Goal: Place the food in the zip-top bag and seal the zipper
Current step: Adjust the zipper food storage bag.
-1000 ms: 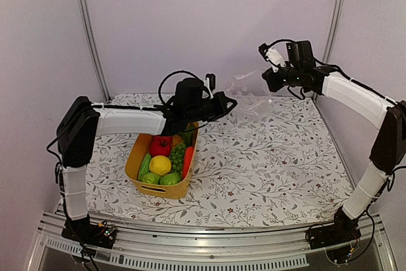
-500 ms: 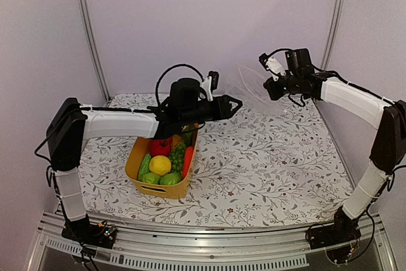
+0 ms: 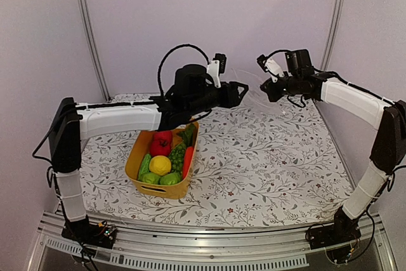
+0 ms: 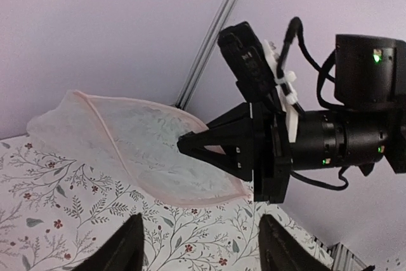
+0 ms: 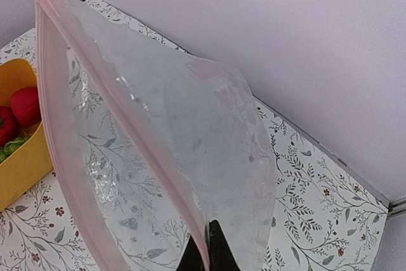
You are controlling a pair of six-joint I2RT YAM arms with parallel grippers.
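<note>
The zip-top bag (image 5: 190, 131) is clear and crinkly and hangs in the air over the far side of the table. My right gripper (image 5: 207, 249) is shut on its rim, right at the pink zipper (image 5: 127, 122). In the left wrist view the bag (image 4: 139, 150) shows its mouth bowed open, with the right gripper (image 4: 190, 145) pinching one end. My left gripper (image 4: 200, 249) stands open just short of the bag, with nothing between its fingers. From above, the left gripper (image 3: 240, 93) faces the right gripper (image 3: 264, 88) closely. The food (image 3: 166, 157) lies in the basket.
A yellow plastic basket (image 3: 136, 157) sits left of centre on the flower-patterned table (image 3: 266, 163). The basket's corner (image 5: 19, 157) also shows in the right wrist view. Metal posts (image 3: 89, 30) and purple walls close in the back and sides.
My left gripper has opened and moved up and to the right, nearer the right gripper. The right gripper has stayed shut on the bag, which has lowered slightly.
</note>
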